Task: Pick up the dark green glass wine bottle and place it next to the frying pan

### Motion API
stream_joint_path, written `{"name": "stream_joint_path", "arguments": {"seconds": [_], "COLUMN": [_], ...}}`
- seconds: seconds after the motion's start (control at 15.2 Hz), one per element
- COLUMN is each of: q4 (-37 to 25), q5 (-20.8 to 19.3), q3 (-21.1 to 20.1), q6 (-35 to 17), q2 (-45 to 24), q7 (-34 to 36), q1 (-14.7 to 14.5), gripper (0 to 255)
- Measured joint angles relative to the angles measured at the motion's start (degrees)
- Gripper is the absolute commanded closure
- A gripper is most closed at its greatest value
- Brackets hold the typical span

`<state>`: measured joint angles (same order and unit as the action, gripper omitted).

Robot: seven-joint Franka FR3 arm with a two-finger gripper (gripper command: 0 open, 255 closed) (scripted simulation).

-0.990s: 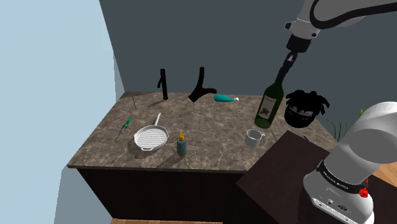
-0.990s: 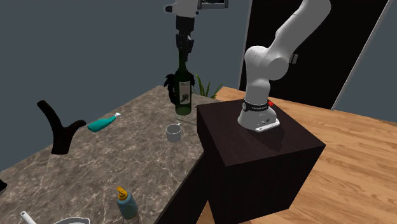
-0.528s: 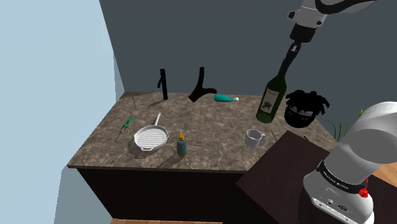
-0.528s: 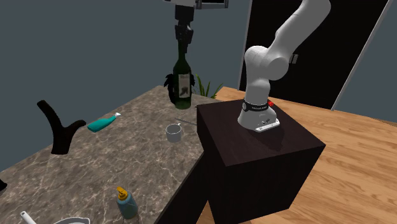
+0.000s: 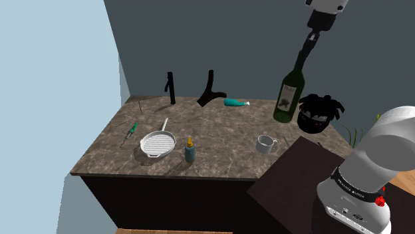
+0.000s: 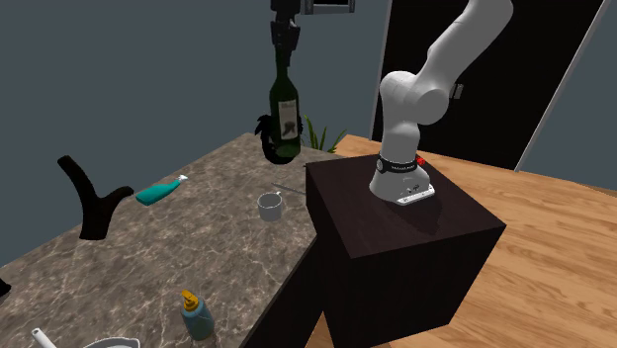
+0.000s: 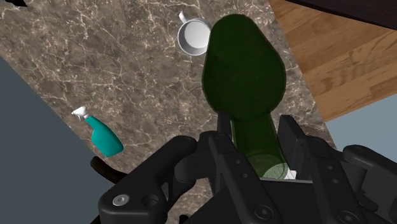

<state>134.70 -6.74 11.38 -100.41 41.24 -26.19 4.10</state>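
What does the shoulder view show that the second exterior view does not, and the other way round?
The shoulder view adds the frying pan in full and a green-handled tool. The second exterior view adds a black area behind the arm. Both share the end effector clasping the wine bottle by its neck, the mug and the teal spray bottle.

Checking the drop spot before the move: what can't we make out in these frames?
- Frying pan: second exterior view, cut off by the bottom edge, just a sliver of rim.
- Wine bottle base: wrist view, hidden by the bottle's own body.
- Bottle label: shoulder view, print too small to read.
- Arm: shoulder view, cut off by the top edge above the hand.
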Motion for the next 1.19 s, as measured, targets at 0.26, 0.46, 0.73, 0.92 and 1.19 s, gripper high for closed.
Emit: {"name": "stream_joint_path", "arguments": {"seconds": [0.26, 0.46, 0.73, 0.92, 1.19], "q4": [-2.9, -6.0, -6.4, -5.6, -5.9], "q5": [0.2, 0.5, 1.7, 2.7, 3.8], "q3": [-0.3, -0.5, -2.0, -3.3, -5.0], "q6": [2.7, 4.9, 1.7, -2.8, -8.2], "q2": [-0.2, -1.1, -4.9, -8.8, -14.6], "q7": [0.0, 0.0, 2.2, 4.2, 6.9], "q1": [-0.1, -0.3, -1.4, -2.5, -3.8], "gripper": [255, 255, 255, 255, 255]}}
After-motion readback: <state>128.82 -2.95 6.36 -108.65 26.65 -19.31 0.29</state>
